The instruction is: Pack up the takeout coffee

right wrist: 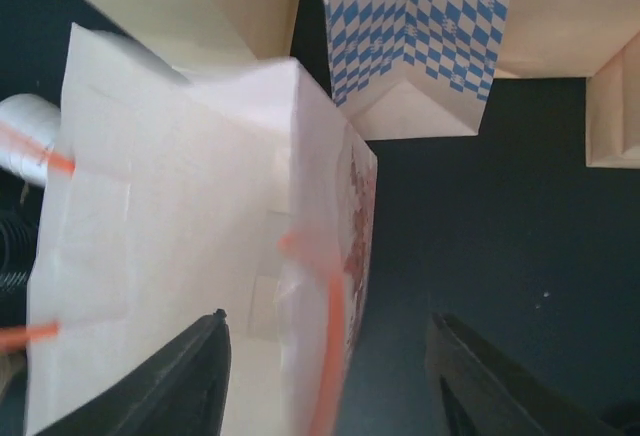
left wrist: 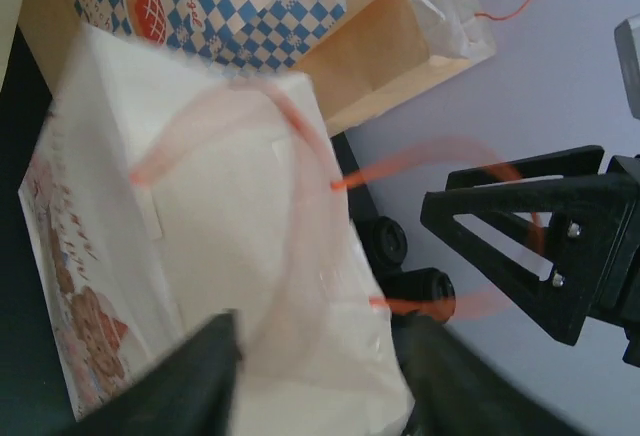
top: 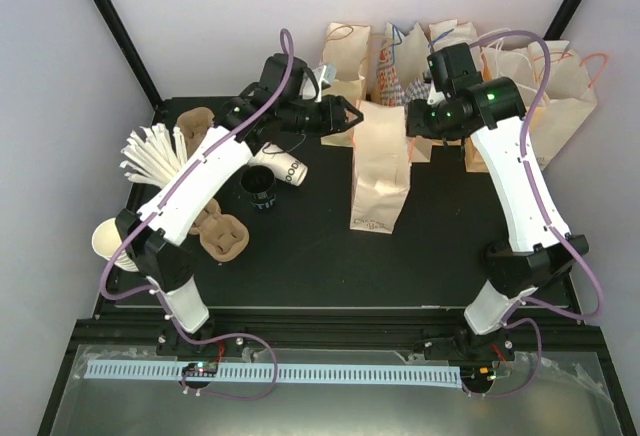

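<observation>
Left fingers (left wrist: 190,386) and right fingers (right wrist: 185,381), both spread wide, flanked the top of the cream paper bag (top: 380,176), both arms reaching toward the surface's far edge. The small white lettered paper cup sat left of the bag.

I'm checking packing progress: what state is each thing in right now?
takeout coffee: on the table, outside any bag.
centre paper bag: upright, mouth open.
left pincer: open over the bag's rim.
right pincer: open over the bag's rim.
back-row bags: upright.
</observation>
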You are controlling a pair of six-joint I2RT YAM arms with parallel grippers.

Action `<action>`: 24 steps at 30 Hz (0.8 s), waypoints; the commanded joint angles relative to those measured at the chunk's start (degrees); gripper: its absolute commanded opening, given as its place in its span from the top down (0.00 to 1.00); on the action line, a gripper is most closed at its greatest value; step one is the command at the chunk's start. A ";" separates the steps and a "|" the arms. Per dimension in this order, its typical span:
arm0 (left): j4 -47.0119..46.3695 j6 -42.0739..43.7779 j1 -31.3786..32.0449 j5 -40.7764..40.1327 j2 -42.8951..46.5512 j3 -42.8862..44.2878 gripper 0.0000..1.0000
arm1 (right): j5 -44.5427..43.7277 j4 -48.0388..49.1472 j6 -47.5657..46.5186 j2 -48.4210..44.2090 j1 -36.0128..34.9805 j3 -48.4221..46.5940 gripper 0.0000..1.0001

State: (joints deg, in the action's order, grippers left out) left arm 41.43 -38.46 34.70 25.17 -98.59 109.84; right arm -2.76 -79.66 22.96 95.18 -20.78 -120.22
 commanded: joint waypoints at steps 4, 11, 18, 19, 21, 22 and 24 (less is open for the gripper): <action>6.32 4.27 -0.88 -1.72 0.83 5.12 0.03 | 0.55 -0.93 -2.41 0.88 0.90 -3.49 0.24; 11.71 6.58 -2.97 -6.21 12.10 4.26 0.01 | 9.19 0.84 -2.23 -3.91 0.84 -3.79 0.00; 20.38 5.40 -5.51 -16.24 23.70 -5.08 0.01 | 12.78 7.84 -1.64 -11.42 0.80 -5.11 0.00; 21.65 4.77 -6.03 -18.70 25.80 -7.46 0.01 | 14.27 8.19 -1.41 -11.80 0.63 -5.41 0.00; 23.56 2.63 -7.75 -21.99 30.65 -12.84 0.01 | 17.07 10.19 -1.22 -13.06 -1.04 -4.24 0.00; 23.71 1.06 -8.96 -22.72 33.02 -16.25 0.01 | 17.63 11.65 -1.36 -13.97 -2.71 -2.99 0.01; 22.65 -2.55 -11.87 -22.93 38.75 -23.78 0.01 | 17.94 15.34 -2.16 -15.94 -7.08 0.49 0.01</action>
State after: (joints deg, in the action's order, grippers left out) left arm 58.46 -34.92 26.96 8.71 -65.93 96.64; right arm 10.66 -71.05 21.30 80.58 -22.22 -123.87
